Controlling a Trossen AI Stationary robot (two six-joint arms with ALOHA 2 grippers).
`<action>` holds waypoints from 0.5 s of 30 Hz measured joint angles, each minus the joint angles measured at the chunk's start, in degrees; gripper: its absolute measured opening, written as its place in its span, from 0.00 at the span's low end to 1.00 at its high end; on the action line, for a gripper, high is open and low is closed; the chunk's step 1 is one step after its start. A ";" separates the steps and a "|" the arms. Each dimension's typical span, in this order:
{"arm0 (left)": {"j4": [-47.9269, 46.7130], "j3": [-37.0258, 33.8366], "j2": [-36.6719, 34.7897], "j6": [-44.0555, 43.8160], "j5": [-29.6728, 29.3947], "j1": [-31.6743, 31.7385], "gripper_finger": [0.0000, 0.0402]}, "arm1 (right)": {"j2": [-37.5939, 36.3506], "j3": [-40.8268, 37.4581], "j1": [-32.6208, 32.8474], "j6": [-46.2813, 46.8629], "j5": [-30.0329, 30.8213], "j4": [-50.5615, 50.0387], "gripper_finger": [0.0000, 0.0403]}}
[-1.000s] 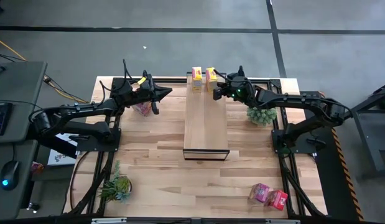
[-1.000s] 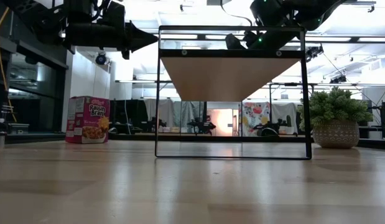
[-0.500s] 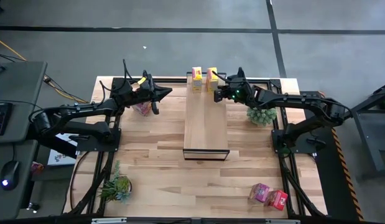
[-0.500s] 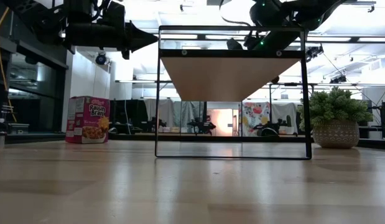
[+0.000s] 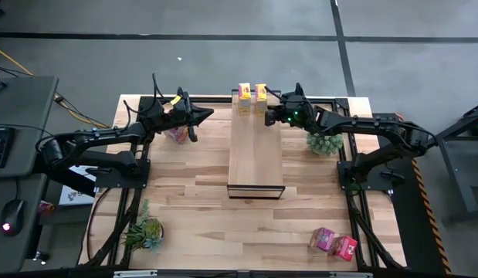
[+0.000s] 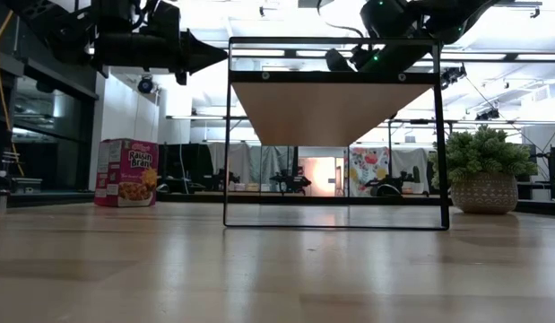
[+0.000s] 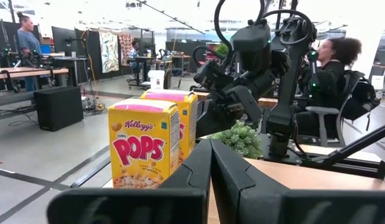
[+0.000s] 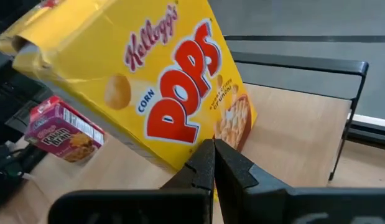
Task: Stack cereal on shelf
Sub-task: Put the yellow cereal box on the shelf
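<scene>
Two yellow cereal boxes (image 5: 244, 99) (image 5: 261, 95) stand side by side on the far end of the shelf (image 5: 255, 158), a raised light-wood board in a dark frame. My right gripper (image 5: 269, 116) is shut at shelf height, with its tips at the right yellow box (image 8: 180, 93). My left gripper (image 5: 197, 117) is shut and hovers left of the shelf, above a pink box (image 5: 177, 133) that stands on the table (image 6: 126, 172). One pink box (image 5: 322, 239) and one red box (image 5: 344, 247) lie near the table's near right corner. My right gripper's shut fingertips (image 8: 208, 152) come level from the table's right to the lower part of the right yellow box's printed face (image 8: 226, 127). The box stands on the shelf's far end. I cannot tell whether the tips touch it.
A potted plant (image 5: 325, 143) stands right of the shelf under my right arm, and another (image 5: 146, 232) near the near left corner. The shelf's near two thirds carry nothing. People sit and stand in the room beyond the table (image 7: 332, 81).
My right gripper has shifted slightly toward the table's right and come back to the right yellow box, staying shut. The boxes stand where they were.
</scene>
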 joint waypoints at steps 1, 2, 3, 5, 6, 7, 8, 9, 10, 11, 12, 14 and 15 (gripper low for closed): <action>-0.01 0.00 0.00 0.00 0.01 0.01 0.00 | 0.00 0.00 -0.03 0.12 0.00 0.17 0.00; -0.02 0.00 0.00 0.02 0.01 0.01 0.00 | 0.00 0.00 -0.03 0.55 0.00 0.26 0.00; -0.02 0.00 0.00 0.02 0.00 -0.02 0.00 | 0.00 0.00 -0.04 1.19 0.02 0.24 0.00; -0.02 0.00 0.00 0.02 0.01 0.01 0.00 | 0.00 0.00 -0.08 1.35 0.37 0.33 0.00; -0.02 0.00 0.00 0.02 0.01 0.01 0.00 | 0.00 0.00 -0.08 1.49 0.84 0.51 0.00; -0.02 0.00 0.00 0.02 0.01 -0.01 0.00 | 0.00 0.00 -0.08 1.92 1.25 0.68 0.00; -0.02 0.00 0.00 0.02 0.01 0.00 0.00 | 0.00 0.00 -0.08 2.74 1.65 0.83 0.00; -0.02 0.00 0.00 0.02 0.00 0.01 0.00 | 0.00 0.00 -0.08 2.89 1.81 1.11 0.00; -0.02 0.00 0.00 0.04 0.00 0.01 0.00 | 0.00 0.00 -0.08 2.91 1.91 1.46 0.00; -0.02 0.00 0.00 0.04 -0.02 -0.02 0.00 | 0.00 0.00 -0.08 3.00 1.99 1.72 0.00; -0.02 0.00 0.00 0.04 0.01 0.01 0.00 | 0.00 0.00 -0.08 3.11 2.00 1.76 0.00; -0.02 0.00 0.00 0.04 0.01 -0.02 0.00 | 0.00 0.00 -0.26 3.93 2.34 1.35 0.00; -0.02 0.00 0.00 0.04 0.00 0.00 0.00 | 0.00 0.00 -0.47 3.91 2.69 1.18 0.00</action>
